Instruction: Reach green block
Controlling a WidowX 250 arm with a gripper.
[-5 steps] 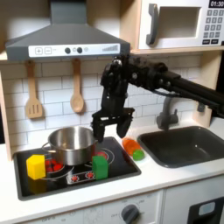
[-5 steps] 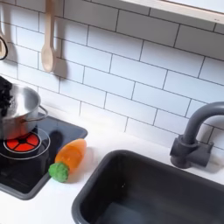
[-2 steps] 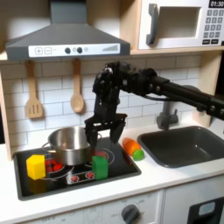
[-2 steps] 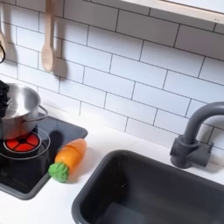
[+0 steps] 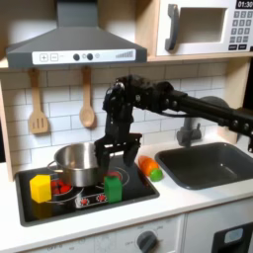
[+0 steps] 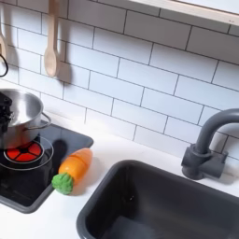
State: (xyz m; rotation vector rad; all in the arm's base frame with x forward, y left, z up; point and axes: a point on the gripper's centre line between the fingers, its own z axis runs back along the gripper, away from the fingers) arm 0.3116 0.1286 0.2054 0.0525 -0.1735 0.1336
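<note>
Toy kitchen, contents at this moment, largest first.

Sink [image 5: 203,163]: dark basin, well to the first exterior view's right of the gripper, with a grey faucet [image 6: 207,145] behind it.

Stovetop [image 5: 59,203]: black panel directly beneath the gripper, red burner rings printed on it.

Arm [image 5: 188,99]: black, reaching in from the first exterior view's right and bending down over the stovetop.

Steel pot [image 5: 79,161]: just to the first exterior view's left of the gripper, on the back burner.

Gripper [image 5: 116,158]: pointing down, fingers spread wide and holding nothing, poised directly above the green block.

Orange toy with a green tip [image 6: 71,170]: lying near the gripper on the first exterior view's right, at the stovetop's edge.

Yellow block [image 5: 41,187]: well to the first exterior view's left of the gripper, past the pot.

Green block [image 5: 114,186]: on the stovetop immediately below the open fingers, not visibly touched by them.
</note>
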